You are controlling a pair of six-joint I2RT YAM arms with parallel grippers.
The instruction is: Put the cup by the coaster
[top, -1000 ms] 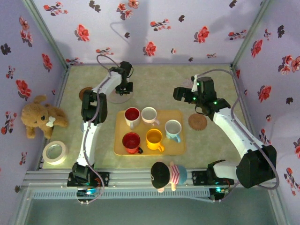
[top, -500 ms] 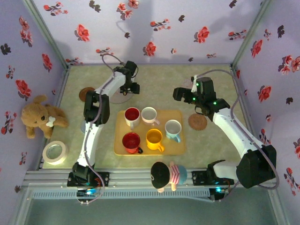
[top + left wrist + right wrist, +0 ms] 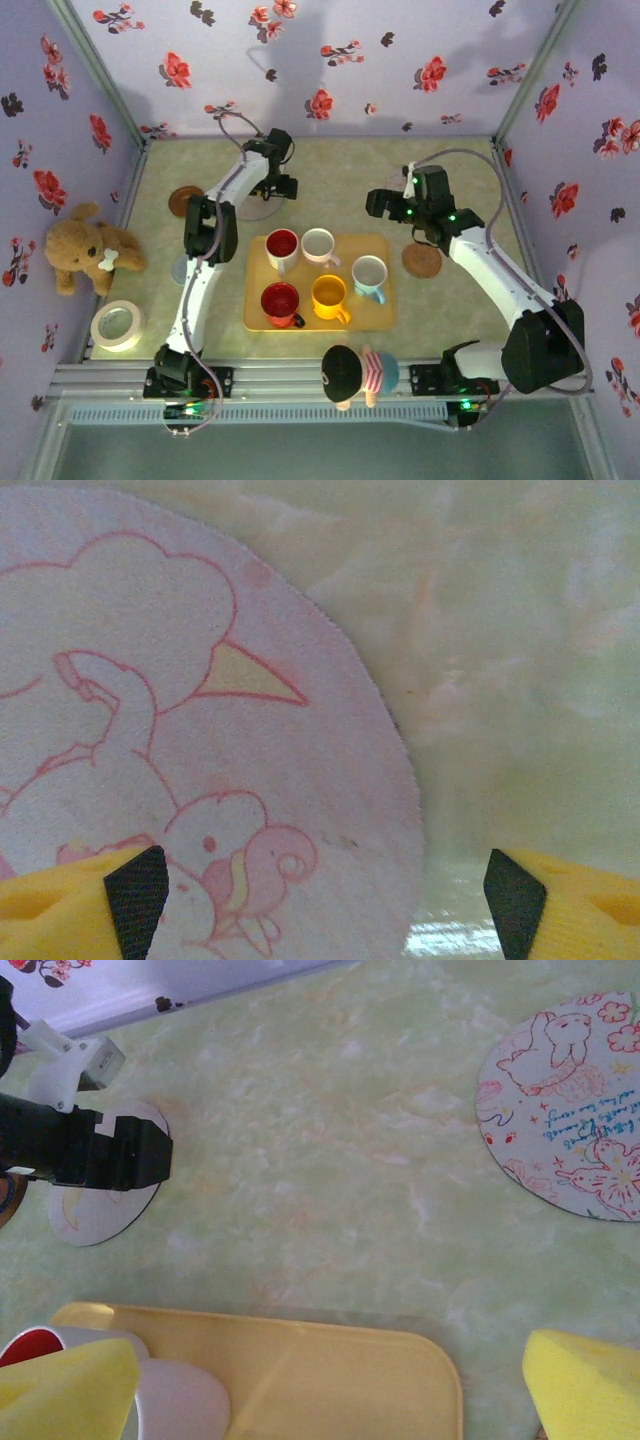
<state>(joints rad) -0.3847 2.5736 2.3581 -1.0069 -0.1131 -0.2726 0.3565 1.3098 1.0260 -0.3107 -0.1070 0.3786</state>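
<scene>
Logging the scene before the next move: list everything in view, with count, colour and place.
tray: one, yellow, table centre
cups: five on the tray; red-lined white, white, pale blue, red, yellow
coasters: five; brown at far left, pale blue-grey left of the tray, brown right of the tray, pink-printed white beyond the tray, printed white on bare table
teddy bear: one, tan, left side
tape roll: one, cream, near left
doll: one, black hat, striped top, near edge
left gripper: yellow fingers, open over the pink-printed coaster
right gripper: yellow fingers, open

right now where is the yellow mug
Top view: the yellow ceramic mug sits on the yellow plastic tray, near edge, between the red mug and the pale blue mug.
</scene>
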